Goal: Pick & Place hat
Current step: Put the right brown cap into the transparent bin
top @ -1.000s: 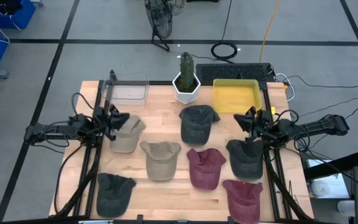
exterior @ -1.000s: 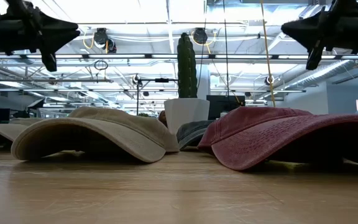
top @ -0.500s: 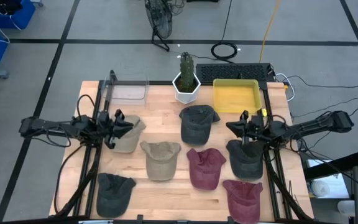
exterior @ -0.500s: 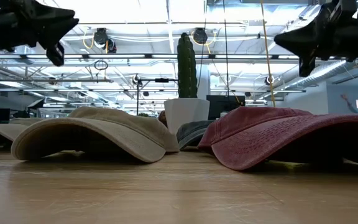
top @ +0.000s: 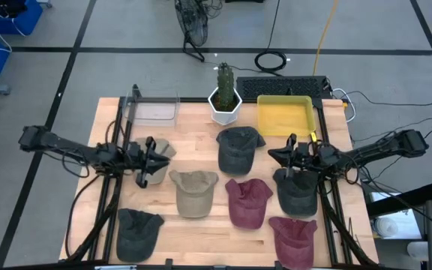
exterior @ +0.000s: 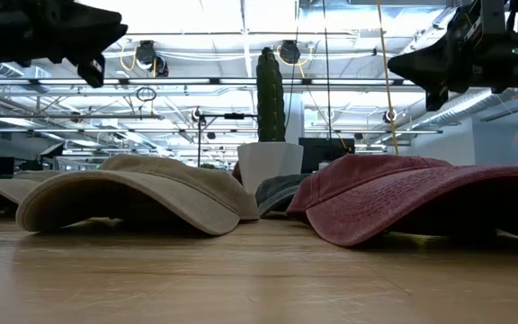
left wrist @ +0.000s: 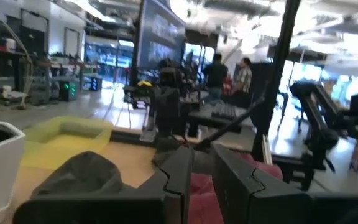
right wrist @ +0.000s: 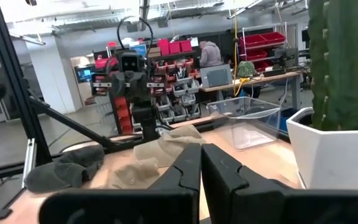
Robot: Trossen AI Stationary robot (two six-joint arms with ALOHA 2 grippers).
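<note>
Your left gripper [top: 147,159] hovers with fingers slightly parted and empty over the soft tan hat [top: 154,159]; your right gripper [top: 283,156], closed and empty, hangs above the charcoal hat [top: 297,191] on the wooden table [top: 201,225].

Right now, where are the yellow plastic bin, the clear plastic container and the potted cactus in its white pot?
yellow plastic bin [top: 284,117], high view, on its bare floor.
clear plastic container [top: 156,110], high view, on its see-through bottom.
potted cactus [top: 224,79], high view, on the green stem above the white pot.
</note>
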